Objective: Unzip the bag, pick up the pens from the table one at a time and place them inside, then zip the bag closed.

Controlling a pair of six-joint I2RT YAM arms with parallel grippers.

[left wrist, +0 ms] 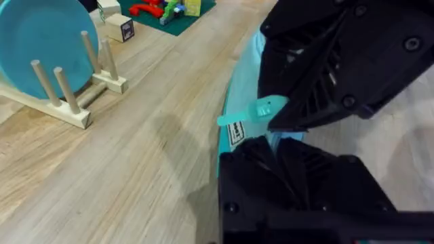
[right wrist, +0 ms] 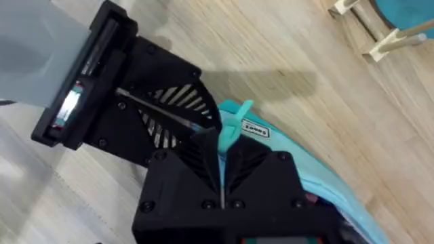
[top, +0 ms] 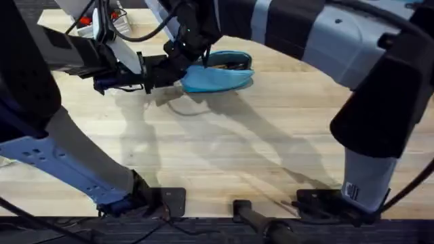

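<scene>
Zipping looks like the step in hand: the soft light-blue fabric pouch (top: pixel 218 76) lies on the light wooden table (top: pixel 224 149), the left gripper (left wrist: pixel 285 146) clamps its end and the right gripper (right wrist: pixel 222 150) pinches the teal zipper tab (right wrist: pixel 234 122), with the top partly open

The surface (top: pixel 224 149) is pale wood with visible plank grain and a smooth, faintly satin finish that takes soft shadows. The bag (top: pixel 217 79) is soft light-blue cloth, matt, with a small white woven label (right wrist: pixel 255 128) sewn at its end and a smooth teal plastic zip tab (left wrist: pixel 252 112). The left pincer (right wrist: pixel 203 132) and the right pincer (left wrist: pixel 271 139) are matt black plastic, ribbed with open slats. The disc (left wrist: pixel 37 44) looks like smooth teal plastic with a dull sheen, and its stand (left wrist: pixel 74 102) is bare light wood with round pegs.
</scene>
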